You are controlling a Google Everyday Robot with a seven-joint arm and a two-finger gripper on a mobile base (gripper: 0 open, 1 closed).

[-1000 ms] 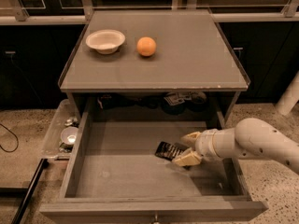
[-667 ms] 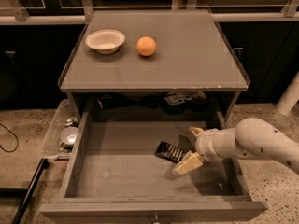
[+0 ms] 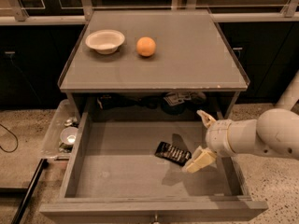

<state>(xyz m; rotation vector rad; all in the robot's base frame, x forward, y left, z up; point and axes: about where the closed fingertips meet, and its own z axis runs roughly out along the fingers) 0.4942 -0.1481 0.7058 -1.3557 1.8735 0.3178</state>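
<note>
We see gripper point(image 3: 202, 138) spread wide, lower right of frame, just beside dark bag point(image 3: 173, 153) in drawer point(image 3: 140, 190). Risk imo: lower finger shoves bag away or clips drawer wall.

White bowl point(image 3: 105, 40), orange point(image 3: 146, 46) on tabletop point(image 3: 187, 55); jaws below, over drawer point(image 3: 121, 181).

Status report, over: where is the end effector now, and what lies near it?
End effector open, over right side of drawer. Dark packet flat on drawer floor, just left, not gripped. Nothing between them.
</note>
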